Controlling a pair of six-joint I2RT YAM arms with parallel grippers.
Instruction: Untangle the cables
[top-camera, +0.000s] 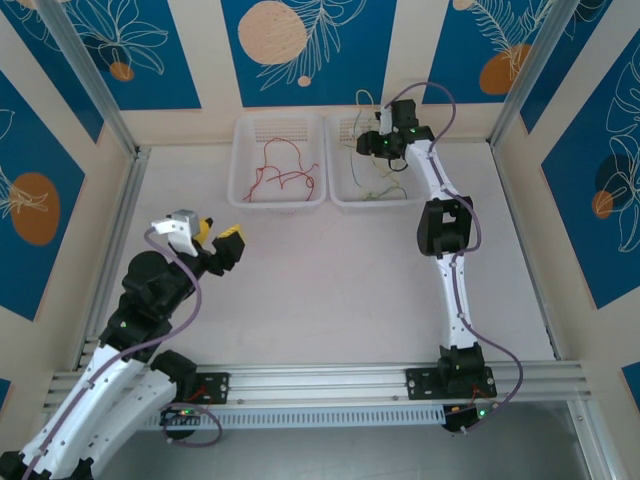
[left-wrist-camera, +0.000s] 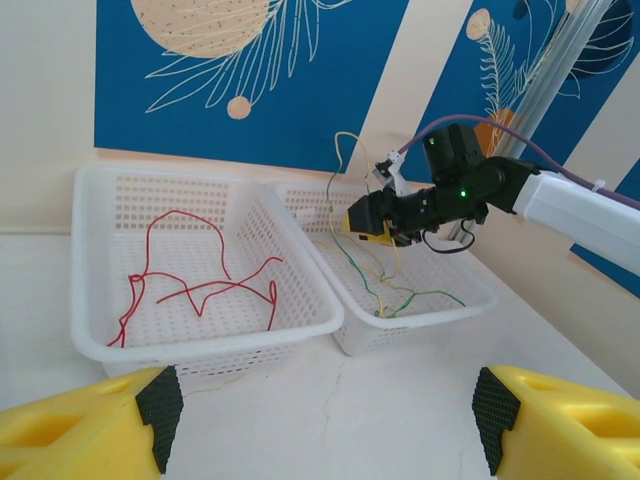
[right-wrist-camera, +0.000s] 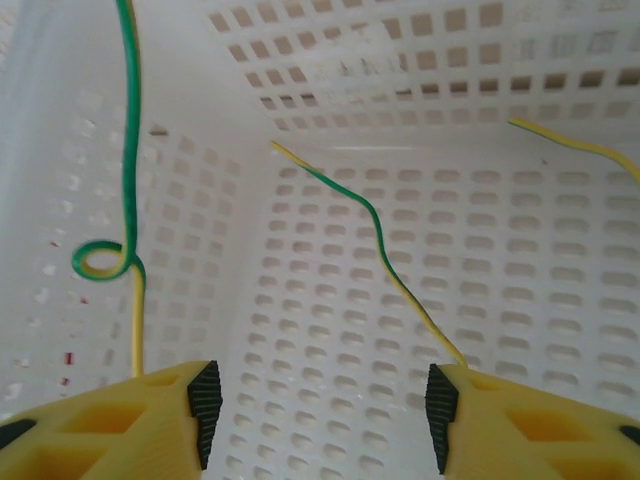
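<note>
The red cables (top-camera: 280, 178) lie loosely in the left white basket (top-camera: 240, 150). The yellow-green cables (top-camera: 385, 190) lie in the right basket (top-camera: 340, 195), with one strand rising above its back rim. My right gripper (top-camera: 372, 143) hovers over that basket. In the right wrist view it (right-wrist-camera: 318, 415) is open with nothing between its pads; a green-yellow strand (right-wrist-camera: 375, 235) runs down to the top of its right finger, and another (right-wrist-camera: 130, 150) hangs with a small loop at the left. My left gripper (left-wrist-camera: 325, 420) stands open over bare table, well short of the red cables (left-wrist-camera: 200, 290).
The two baskets stand side by side at the back of the white table (top-camera: 330, 290). Aluminium posts and patterned walls close in the sides and back. A metal rail (top-camera: 330, 380) runs along the front by the arm bases.
</note>
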